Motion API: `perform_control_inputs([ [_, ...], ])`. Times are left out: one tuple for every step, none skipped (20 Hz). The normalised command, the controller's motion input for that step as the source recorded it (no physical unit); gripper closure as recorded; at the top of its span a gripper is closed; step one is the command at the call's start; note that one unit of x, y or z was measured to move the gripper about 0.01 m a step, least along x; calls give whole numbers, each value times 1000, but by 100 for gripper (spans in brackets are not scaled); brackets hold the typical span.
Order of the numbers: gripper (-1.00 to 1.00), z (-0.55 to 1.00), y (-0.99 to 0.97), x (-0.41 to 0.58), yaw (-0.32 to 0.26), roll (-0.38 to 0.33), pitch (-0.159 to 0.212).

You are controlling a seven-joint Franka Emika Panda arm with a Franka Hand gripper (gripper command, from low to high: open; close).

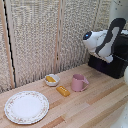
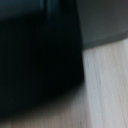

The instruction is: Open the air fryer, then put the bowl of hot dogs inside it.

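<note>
My end effector (image 1: 106, 58) sits against the fryer (image 1: 116, 62); I can't tell its spread, and the handle's hidden. Misjudging risks shoving the fryer. The bowl (image 1: 52, 80) waits on the counter (image 1: 95, 102).

Your arm (image 1: 104, 41) was a bulky white shell with smooth, rounded joint housings, broken by glossy black sections along its upper link. You could see a round dark blue cap on the end facing the exterior view's left. Its fingers were hidden; the wrist view showed none of the body.
</note>
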Motion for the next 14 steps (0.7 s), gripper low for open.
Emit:
perform_control_inputs([
  [-100, 31, -254, 0, 3, 14, -49],
  [100, 66, -234, 0, 0, 3, -43],
  [100, 94, -149, -83, -33, 5, -69],
  [100, 23, -29, -80, -27, 0, -27],
  [100, 0, 0, -49, -60, 0, -12],
  [100, 0, 0, -31, -65, 0, 0],
  [100, 0, -14, 0, -13, 0, 0],
  [100, 0, 0, 0, 0, 0, 0],
  [100, 0, 0, -43, 0, -11, 0],
  [100, 17, 0, 0, 0, -43, 27],
  [100, 189, -54, 0, 0, -18, 68],
  [100, 206, -117, 0, 0, 0, 114],
  [100, 269, -163, 0, 0, 0, 134],
  [100, 283, -134, 0, 0, 0, 172],
])
